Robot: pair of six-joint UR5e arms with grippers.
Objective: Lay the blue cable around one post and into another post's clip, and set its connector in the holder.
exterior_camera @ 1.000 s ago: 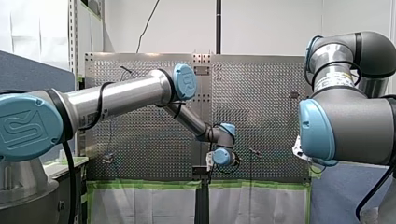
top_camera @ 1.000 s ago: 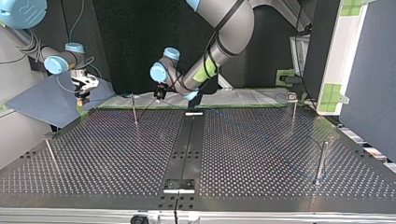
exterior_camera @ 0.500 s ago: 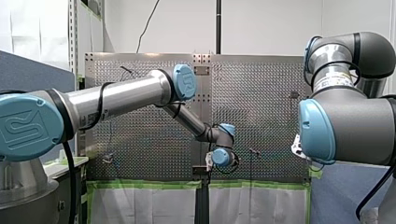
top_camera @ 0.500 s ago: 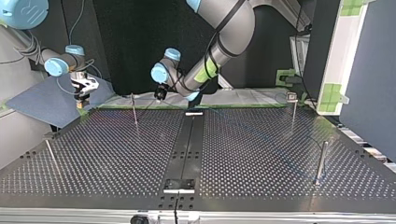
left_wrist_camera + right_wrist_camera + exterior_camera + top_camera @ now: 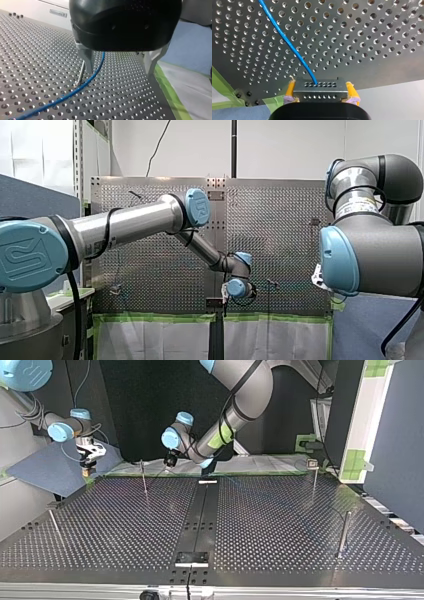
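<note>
My left gripper (image 5: 117, 65) has its fingers spread, with the thin post (image 5: 80, 75) by one finger and the blue cable (image 5: 93, 76) beside that post. My right gripper (image 5: 320, 86) pinches the connector (image 5: 319, 93)

My right gripper (image 5: 87, 469) shifted slightly toward the top view's bottom

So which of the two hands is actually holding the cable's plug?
My right arm's hand: its yellow pads clamp the dark connector. My left arm's hand is open, the blue cable merely passing between its fingers.
</note>
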